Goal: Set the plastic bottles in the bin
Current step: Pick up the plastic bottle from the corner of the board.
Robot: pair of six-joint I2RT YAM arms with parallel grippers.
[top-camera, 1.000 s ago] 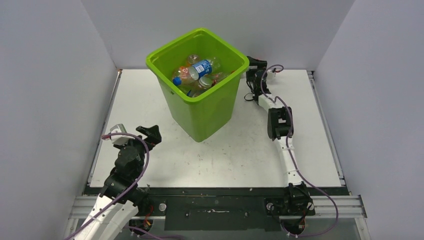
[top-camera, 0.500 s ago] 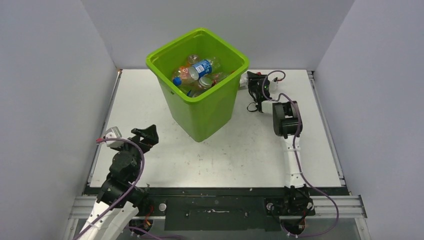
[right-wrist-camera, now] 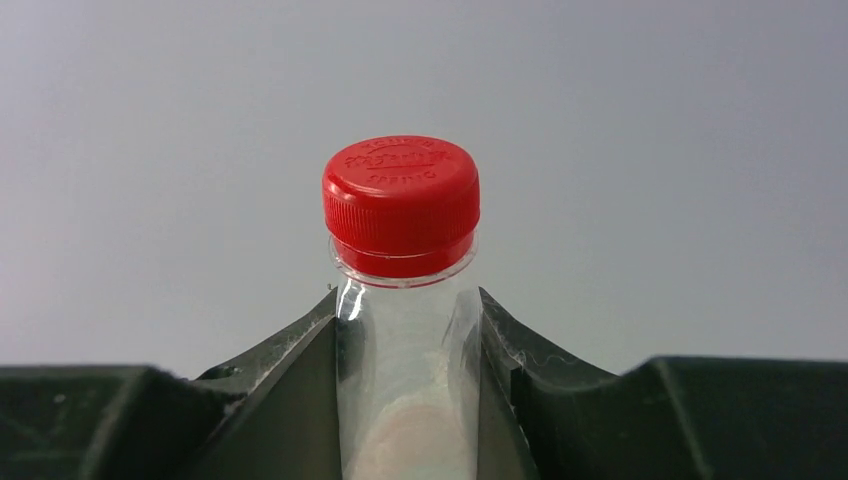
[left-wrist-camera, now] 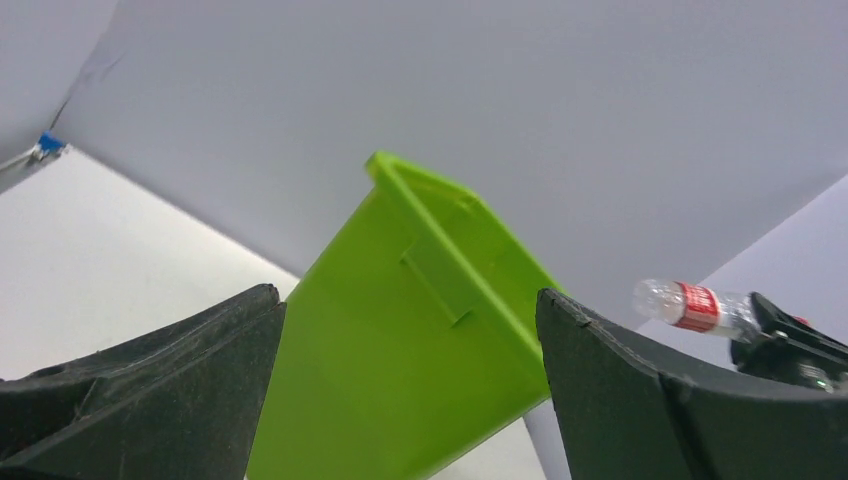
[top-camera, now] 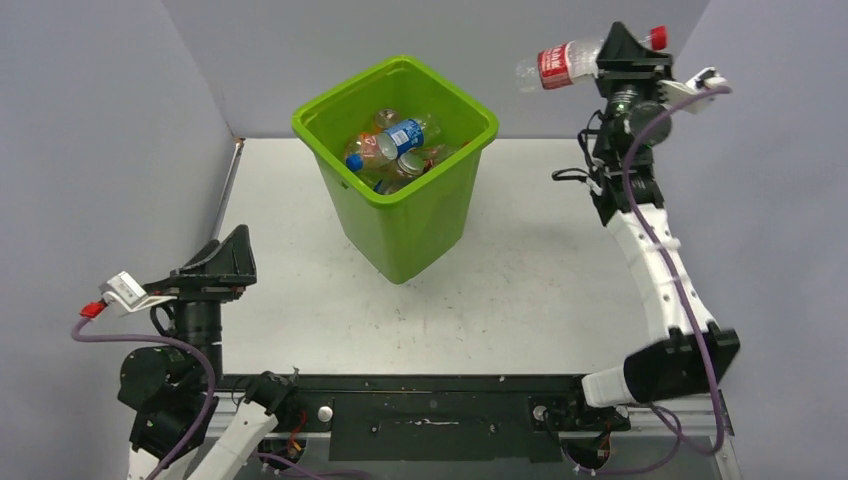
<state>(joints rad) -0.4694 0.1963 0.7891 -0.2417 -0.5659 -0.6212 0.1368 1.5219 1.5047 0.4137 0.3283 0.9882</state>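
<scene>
My right gripper is raised high at the back right, shut on the neck of a clear plastic bottle with a red label and red cap. The bottle lies roughly level, its base toward the lime-green bin, and hangs to the right of the bin's rim. In the right wrist view both fingers press the bottle's neck. Several bottles lie inside the bin. My left gripper stands open at the near left, nothing between its fingers; through them I see the bin, and beyond the right finger the held bottle.
Grey walls enclose the white table on the left, back and right. A black rail runs along the near edge between the arm bases.
My right gripper closed on the bottle beside the bin on the table and lifted it high up and to the right. My left arm drew back toward the near left and turned level.
</scene>
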